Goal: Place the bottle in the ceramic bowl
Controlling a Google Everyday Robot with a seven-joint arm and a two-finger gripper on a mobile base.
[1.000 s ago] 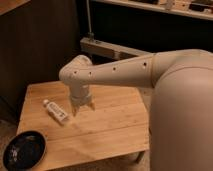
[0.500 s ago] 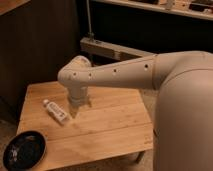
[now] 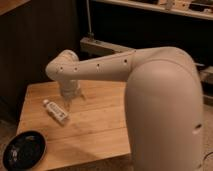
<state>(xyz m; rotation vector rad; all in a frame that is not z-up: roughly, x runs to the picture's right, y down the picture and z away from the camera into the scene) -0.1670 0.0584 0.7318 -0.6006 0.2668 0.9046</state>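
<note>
The small white bottle (image 3: 56, 111) lies on its side on the wooden table (image 3: 95, 125), cap toward the far left. The black ceramic bowl (image 3: 23, 149) sits at the table's front left corner, empty. My gripper (image 3: 69, 101) hangs from the white arm just right of and behind the bottle, well above the tabletop, not touching the bottle.
My large white arm (image 3: 160, 100) fills the right side and covers the table's right part. A dark wall stands behind the table on the left, and a shelf unit (image 3: 150, 30) stands behind.
The arm and gripper have shifted slightly toward the far left and closer to the bottle. The bottle and bowl have not moved.
</note>
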